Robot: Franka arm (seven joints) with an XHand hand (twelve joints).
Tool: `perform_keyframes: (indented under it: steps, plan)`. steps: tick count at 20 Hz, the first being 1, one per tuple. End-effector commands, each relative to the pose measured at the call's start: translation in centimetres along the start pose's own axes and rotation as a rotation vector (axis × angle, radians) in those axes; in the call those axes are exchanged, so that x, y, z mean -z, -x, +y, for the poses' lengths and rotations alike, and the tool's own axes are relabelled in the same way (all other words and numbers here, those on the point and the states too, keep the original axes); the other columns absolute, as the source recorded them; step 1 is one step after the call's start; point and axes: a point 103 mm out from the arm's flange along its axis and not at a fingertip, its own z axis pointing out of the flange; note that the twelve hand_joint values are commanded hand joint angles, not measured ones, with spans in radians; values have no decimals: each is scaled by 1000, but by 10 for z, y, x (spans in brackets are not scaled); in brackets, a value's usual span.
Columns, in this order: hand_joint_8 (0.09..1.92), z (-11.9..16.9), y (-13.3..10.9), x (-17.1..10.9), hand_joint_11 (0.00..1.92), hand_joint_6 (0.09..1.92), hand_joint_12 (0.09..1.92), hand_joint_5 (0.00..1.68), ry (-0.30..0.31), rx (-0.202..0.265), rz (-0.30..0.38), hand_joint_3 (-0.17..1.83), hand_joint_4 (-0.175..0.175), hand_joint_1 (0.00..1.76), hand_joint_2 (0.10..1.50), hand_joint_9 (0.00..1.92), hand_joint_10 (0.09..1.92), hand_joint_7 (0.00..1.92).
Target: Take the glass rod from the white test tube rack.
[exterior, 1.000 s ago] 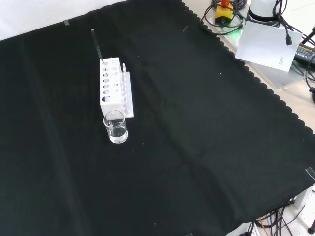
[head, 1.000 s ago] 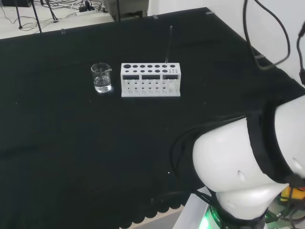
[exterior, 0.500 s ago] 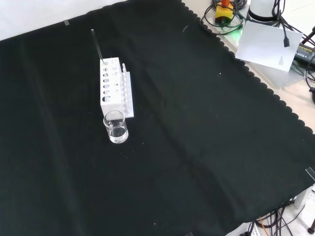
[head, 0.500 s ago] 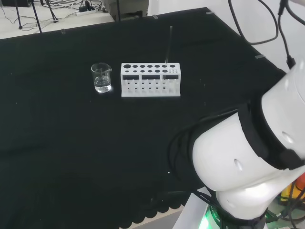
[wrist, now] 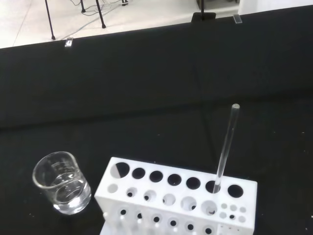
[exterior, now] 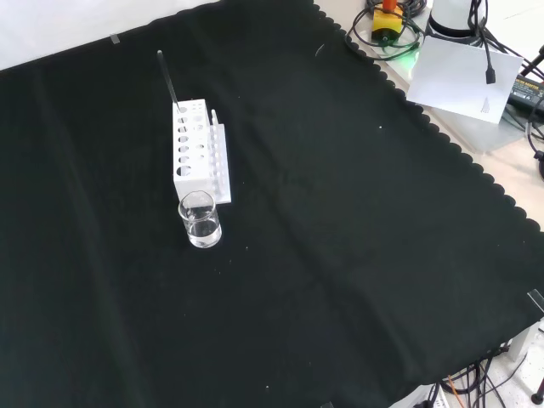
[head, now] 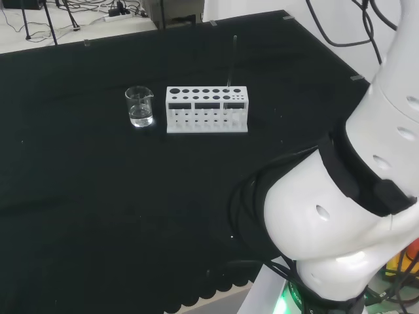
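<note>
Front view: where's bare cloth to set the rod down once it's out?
Wide bare cloth lies right of the white test tube rack, out to the scalloped edge, and below the beaker. It is crowded only where the beaker stands just off the rack's near end; the glass rod stands at the far end.

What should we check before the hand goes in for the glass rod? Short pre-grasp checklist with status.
1. Glass rod seated in the white test tube rack, standing near upright with its top free: ok.
2. Rack standing flat on the black cloth, not tipped: ok.
3. Space above and around the rod free of other ware: ok; the other holes of the back row look empty in the wrist view.
4. Beaker apart from the rack, at the end opposite the rod: ok.
5. Rod inside the wrist view, so the approach is roughly lined up: ok.
6. Hand's finger pose before closing: cannot tell.
</note>
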Motion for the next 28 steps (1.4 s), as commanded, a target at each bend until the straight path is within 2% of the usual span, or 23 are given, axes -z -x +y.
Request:
perform_keyframes:
  steps: [1, 8, 16, 24, 28]
  plan:
    - [824, 28, 26, -16, 0, 87, 1303, 135, -21, -6, -12, 535, -140, 563, 959, 149, 852, 34]
    - [838, 54, 37, -29, 0, 87, 1307, 148, -52, -1, -9, 536, -141, 547, 971, 169, 849, 49]
    - [864, 82, 49, -64, 19, 87, 1394, 167, -107, 7, 9, 534, -150, 535, 983, 266, 852, 103]
    - [883, 90, 47, -68, 74, 87, 1396, 190, -107, 9, 0, 536, -156, 533, 989, 368, 851, 163]
    - [893, 91, 46, -76, 159, 87, 1383, 217, -122, 14, -8, 536, -162, 534, 993, 469, 832, 250]
